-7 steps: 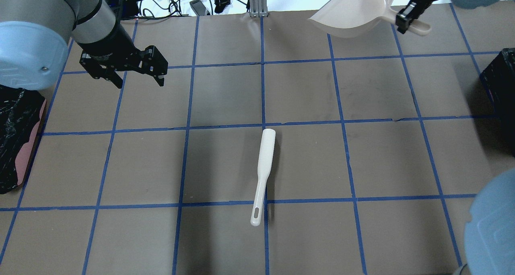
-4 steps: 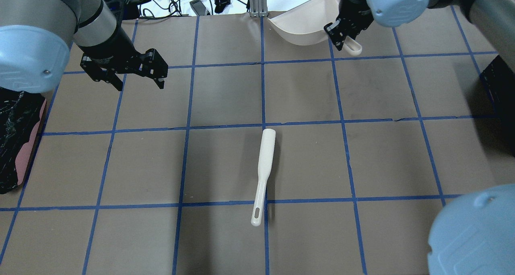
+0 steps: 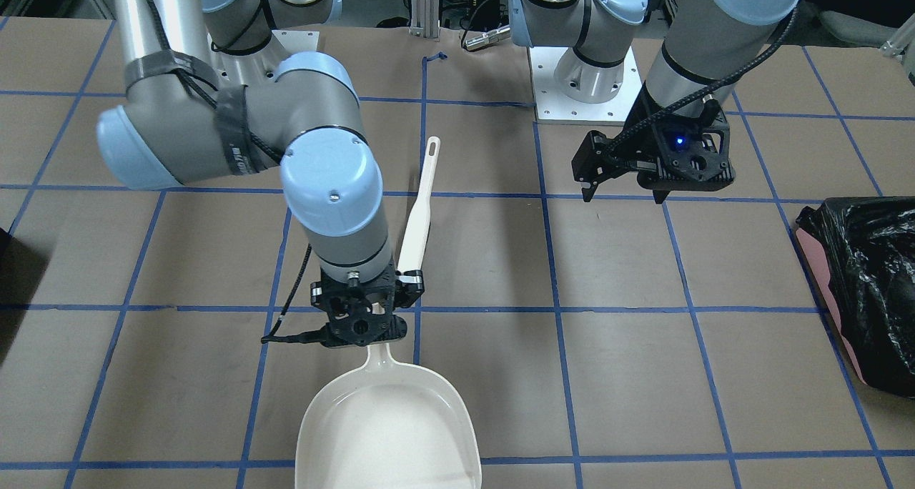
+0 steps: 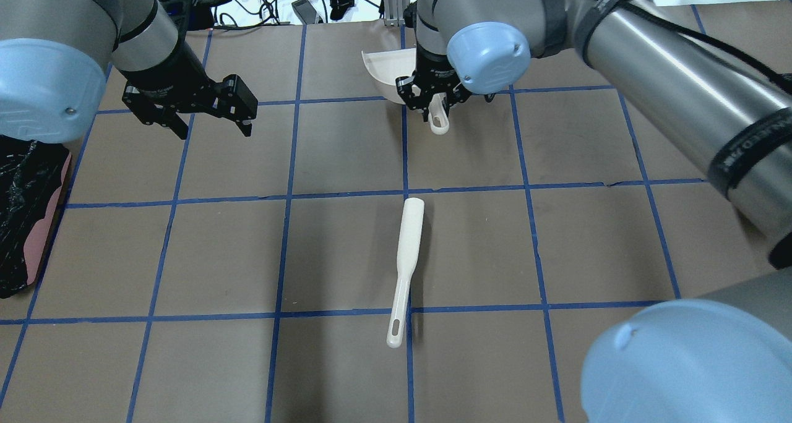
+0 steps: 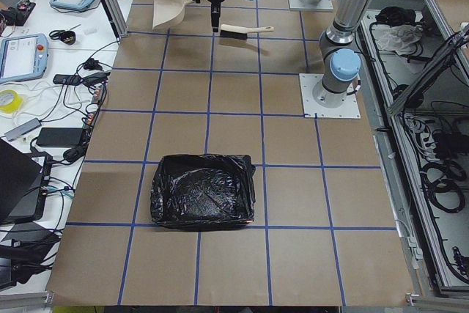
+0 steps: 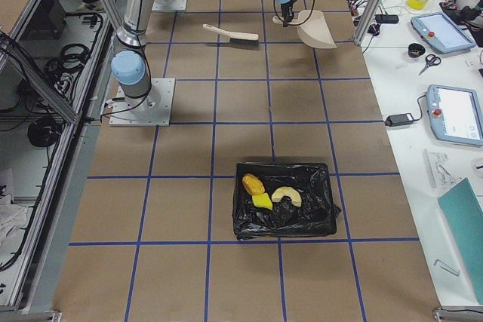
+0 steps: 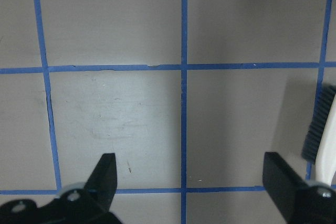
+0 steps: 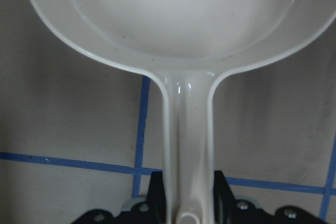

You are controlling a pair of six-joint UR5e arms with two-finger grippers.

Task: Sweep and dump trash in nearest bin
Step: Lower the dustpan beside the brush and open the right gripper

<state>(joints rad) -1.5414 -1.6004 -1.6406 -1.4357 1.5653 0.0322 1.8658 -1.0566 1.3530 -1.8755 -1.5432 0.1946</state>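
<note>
The sweeping and dumping looked finished. The bun (image 6: 252,184), the sponge (image 6: 262,200) and the croissant (image 6: 287,195) lay together inside the black-lined right bin (image 6: 243,225), at the robot's right end of the table (image 4: 594,243). None of them showed on the table itself. The left bin (image 5: 201,190) showed only its black liner.

The right gripper (image 3: 361,312) was clamped on the handle of the dustpan (image 3: 389,425), with the jaws tight on either side of the stem in the right wrist view. The pan was empty and held up over the far middle of the table with its mouth pointing away from the robot.

The brush (image 4: 408,250) lay loose on the middle of the table, handle toward the robot. It was on the near side of the pan and apart from it. The left gripper (image 4: 215,126) hovered over the far left part of the table with its jaws spread wide and nothing between them. The brush head only edged into the right of its wrist view.

Judging from this, the step in hand was putting the tools away. The next move would call for lowering the pan flat, then letting go of the handle and lifting straight off so the pan did not drag. The main risk seemed to be nudging the brush nearby
</note>
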